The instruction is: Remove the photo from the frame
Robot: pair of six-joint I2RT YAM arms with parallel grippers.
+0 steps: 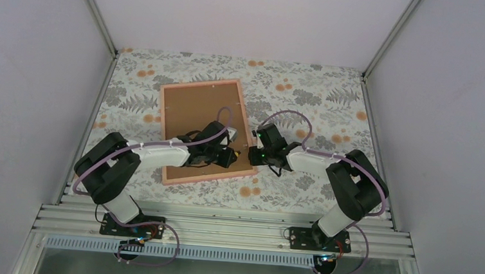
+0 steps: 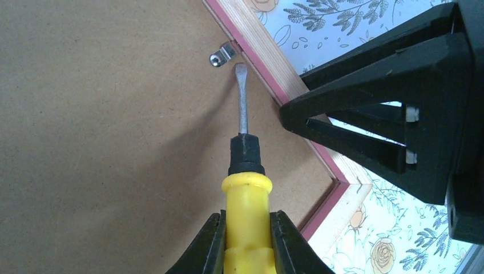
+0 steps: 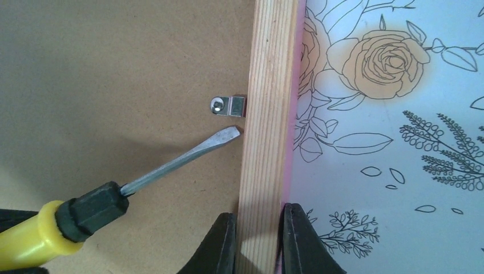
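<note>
The wooden frame (image 1: 244, 121) lies face down on the table, its brown backing board (image 1: 193, 111) up; the photo is hidden under it. My left gripper (image 2: 245, 237) is shut on a yellow-handled screwdriver (image 2: 246, 200). The blade tip (image 2: 241, 69) rests on the backing just below a small metal clip (image 2: 222, 55) at the frame's right rail. My right gripper (image 3: 258, 228) is shut on that right rail (image 3: 268, 142), one finger (image 3: 220, 245) on the backing side, the other on the outer side. In the right wrist view the clip (image 3: 228, 105) sits just above the screwdriver blade (image 3: 220, 138).
A floral tablecloth (image 1: 295, 89) covers the table. White enclosure walls stand on three sides, and an aluminium rail (image 1: 220, 229) carries the arm bases at the near edge. The right arm's black gripper body (image 2: 399, 114) fills the right of the left wrist view.
</note>
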